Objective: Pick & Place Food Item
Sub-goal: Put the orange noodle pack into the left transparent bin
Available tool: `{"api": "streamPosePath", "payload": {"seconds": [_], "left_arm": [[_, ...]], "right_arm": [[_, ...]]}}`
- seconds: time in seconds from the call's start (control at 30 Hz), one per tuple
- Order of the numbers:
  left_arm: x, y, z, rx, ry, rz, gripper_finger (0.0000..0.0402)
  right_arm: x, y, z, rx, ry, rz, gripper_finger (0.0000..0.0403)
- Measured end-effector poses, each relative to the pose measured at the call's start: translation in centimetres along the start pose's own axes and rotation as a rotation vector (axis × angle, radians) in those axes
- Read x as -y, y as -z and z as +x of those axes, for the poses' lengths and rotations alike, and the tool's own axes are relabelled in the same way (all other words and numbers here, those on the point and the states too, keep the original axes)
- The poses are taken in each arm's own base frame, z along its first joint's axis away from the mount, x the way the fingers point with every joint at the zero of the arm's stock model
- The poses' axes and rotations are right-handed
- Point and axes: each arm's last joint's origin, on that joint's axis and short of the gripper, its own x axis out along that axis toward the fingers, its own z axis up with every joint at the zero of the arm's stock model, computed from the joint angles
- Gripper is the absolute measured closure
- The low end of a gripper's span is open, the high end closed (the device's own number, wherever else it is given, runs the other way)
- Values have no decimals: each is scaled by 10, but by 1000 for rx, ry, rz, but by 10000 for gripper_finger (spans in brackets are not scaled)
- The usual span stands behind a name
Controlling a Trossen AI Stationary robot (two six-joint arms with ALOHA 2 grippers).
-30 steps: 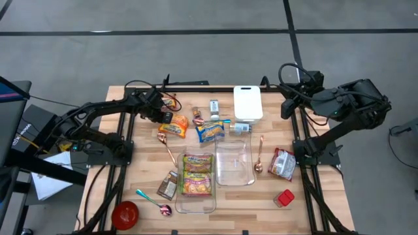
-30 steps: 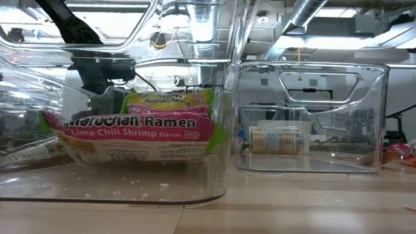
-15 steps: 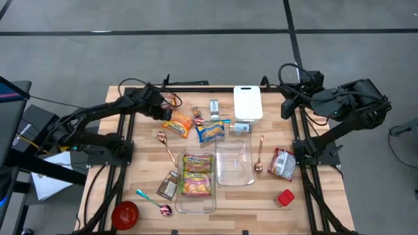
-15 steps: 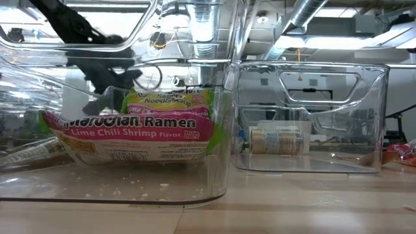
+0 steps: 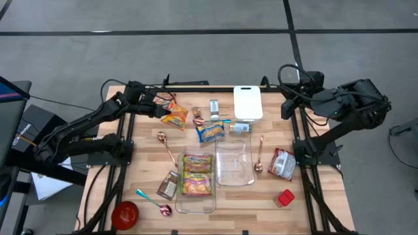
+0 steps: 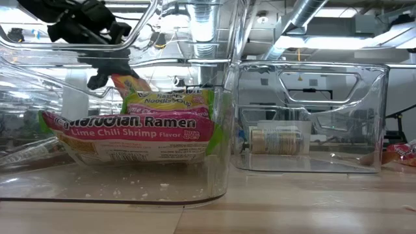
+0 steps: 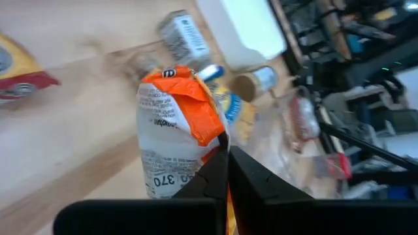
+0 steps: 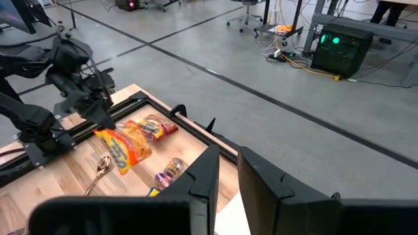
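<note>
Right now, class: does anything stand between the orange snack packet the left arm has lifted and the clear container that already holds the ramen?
Nothing visible does. The left gripper, jaws shut on the orange snack packet, holds it above the table. Below the way to the ramen container only a copper spoon lies flat. The right gripper waits at the table's far right corner.

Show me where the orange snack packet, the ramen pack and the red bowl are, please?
orange snack packet [image 5: 174, 115]: high view, middle of the packet hanging from the left gripper.
ramen pack [image 6: 133, 132]: low view, its pink label.
red bowl [image 5: 125, 215]: high view, inside of the bowl.
</note>
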Motion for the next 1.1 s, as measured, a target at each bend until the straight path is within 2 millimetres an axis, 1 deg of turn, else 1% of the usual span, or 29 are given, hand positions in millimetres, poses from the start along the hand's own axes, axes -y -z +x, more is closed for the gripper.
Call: {"api": "streamPosePath", "payload": {"seconds": [0.2,0.33,0.47,0.67,0.87,1.1], "left_arm": [[14,4,-7,8,87,37,401],[20,8,-5,-12,117,46,401],[31,11,-2,-19,180,88,401],[58,14,1,18,356,174,401],[85,25,0,7,528,241,401],[108,45,0,4,595,256,401]], "right_arm": [[0,0,0,0,1,-16,351],[0,0,0,1,1,-19,351],[0,0,0,1,2,-24,351],[0,0,0,2,6,-27,351],[0,0,0,2,6,-49,351],[1,1,0,-4,10,-64,351]]}}
